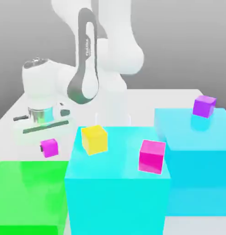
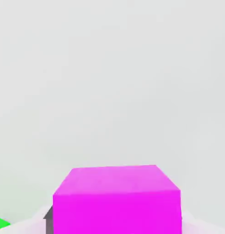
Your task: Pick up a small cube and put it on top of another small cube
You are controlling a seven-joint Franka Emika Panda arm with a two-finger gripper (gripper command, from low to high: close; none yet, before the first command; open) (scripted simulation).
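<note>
The small cube (image 1: 50, 148), tiny and magenta-violet, is at the exterior view's left, just beyond the green block. My gripper (image 1: 47, 147) hangs straight down over it from the hand (image 1: 41, 114). A dark fingertip (image 1: 42, 149) presses against the cube's side. In the hand view the small cube (image 2: 116, 201) fills the space between the jaws, with a grey fingertip (image 2: 48, 218) tight against one face. The gripper is shut on it. I cannot tell whether the cube rests on the table or hangs just above it.
A yellow cube (image 1: 94, 139) and a bigger hot-pink cube (image 1: 152, 156) sit on the near cyan block (image 1: 117, 193). A purple cube (image 1: 204, 105) stands on the farther cyan block (image 1: 197, 142). A green block (image 1: 27, 197) lies at the front left. The white table (image 1: 151, 98) carries everything.
</note>
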